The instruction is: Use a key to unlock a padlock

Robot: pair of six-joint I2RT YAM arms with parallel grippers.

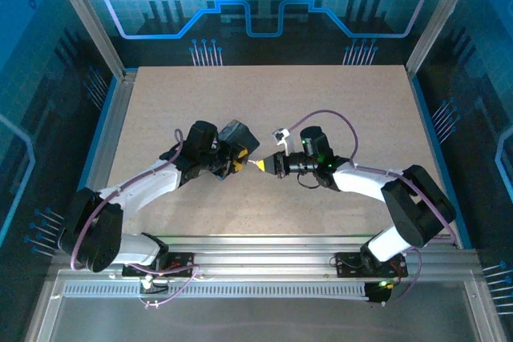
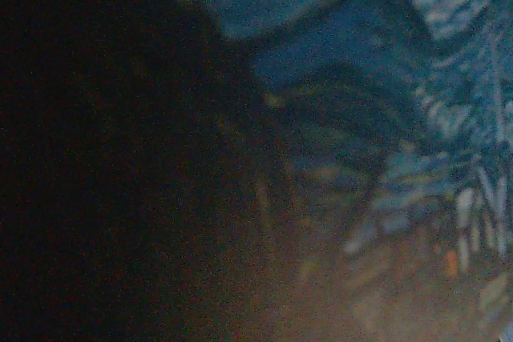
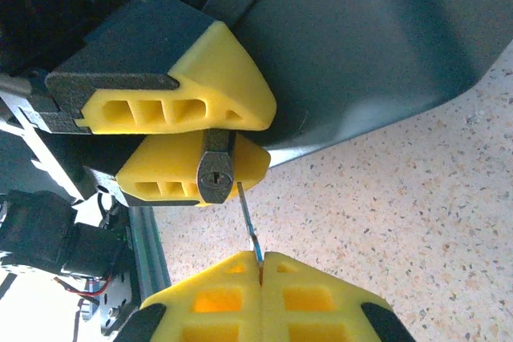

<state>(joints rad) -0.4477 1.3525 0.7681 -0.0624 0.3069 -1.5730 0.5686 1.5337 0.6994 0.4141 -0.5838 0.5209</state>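
Observation:
The small grey padlock (image 3: 215, 175) is pinched between the yellow fingers of my left gripper (image 3: 232, 135), its keyhole facing the right wrist camera. My right gripper (image 3: 261, 266) is shut on the key (image 3: 248, 218). The thin blade sticks up from between its yellow fingertips, and its tip sits just right of the padlock's body, beside the keyhole and not in it. From above, the left gripper (image 1: 236, 166) and right gripper (image 1: 272, 166) meet tip to tip over the middle of the table, with the pale key (image 1: 258, 164) between them. The left wrist view is dark and blurred.
A large dark body (image 3: 361, 38) looms behind the left fingers. A dark boxy shape (image 1: 239, 135) sits just behind the left gripper. The speckled tabletop (image 1: 337, 102) lies open all round. A metal rail (image 1: 264, 246) runs along the near edge.

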